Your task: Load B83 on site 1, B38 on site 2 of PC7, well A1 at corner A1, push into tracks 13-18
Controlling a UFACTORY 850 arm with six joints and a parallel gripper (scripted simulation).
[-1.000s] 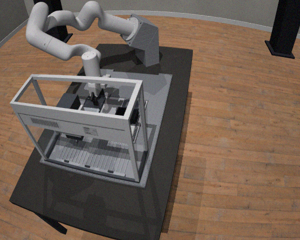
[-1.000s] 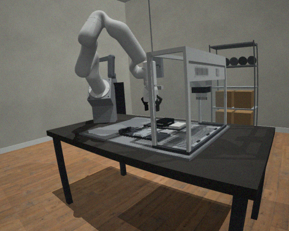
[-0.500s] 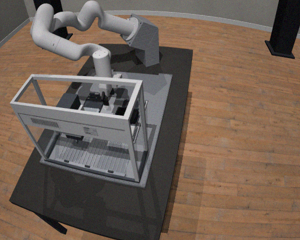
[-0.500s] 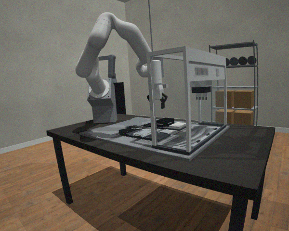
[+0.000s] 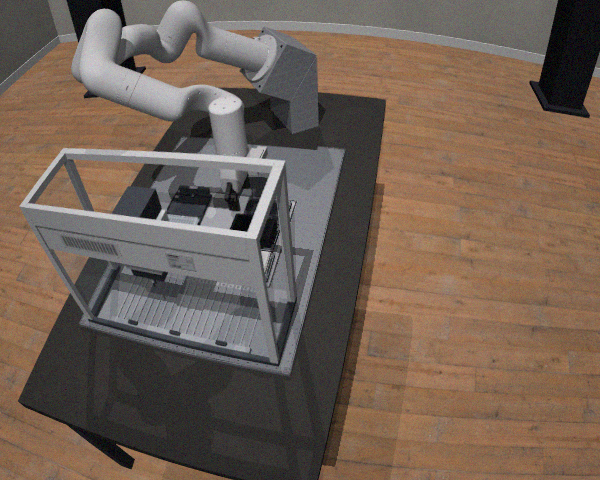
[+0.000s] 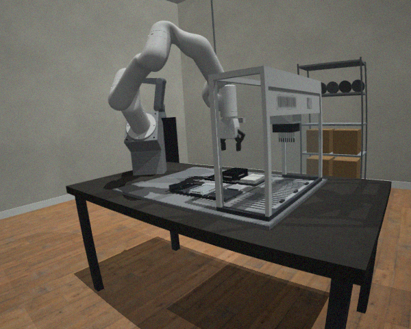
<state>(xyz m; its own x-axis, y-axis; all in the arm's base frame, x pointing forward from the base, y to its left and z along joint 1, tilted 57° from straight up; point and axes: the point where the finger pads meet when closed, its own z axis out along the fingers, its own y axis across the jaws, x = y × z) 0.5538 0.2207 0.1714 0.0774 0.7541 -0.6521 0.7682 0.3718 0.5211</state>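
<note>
My gripper [image 6: 230, 144] hangs open and empty, high above the row of nests, just outside the instrument frame [image 6: 266, 141]. In the overhead view it [image 5: 231, 195] is partly hidden by the frame's top bar. Below it, the black deep-well block B83 [image 6: 235, 173] sits in its nest. The white plate B33 [image 6: 252, 178] sits in the nest beyond it. The dark carrier PC7 [image 6: 196, 186] lies on the apron in front of the rails [image 6: 276, 191]. A pale plate, B38 [image 6: 203, 189], lies on its middle site. The site at the handle end looks bare.
The frame's posts and top bars [image 5: 150, 227] enclose the rails [image 5: 186, 310]. A black pipetting head [image 6: 285, 129] hangs inside the frame. The arm's base [image 6: 145, 149] stands at the far end of the table. Small dark lamps [image 5: 174, 332] sit behind the tracks.
</note>
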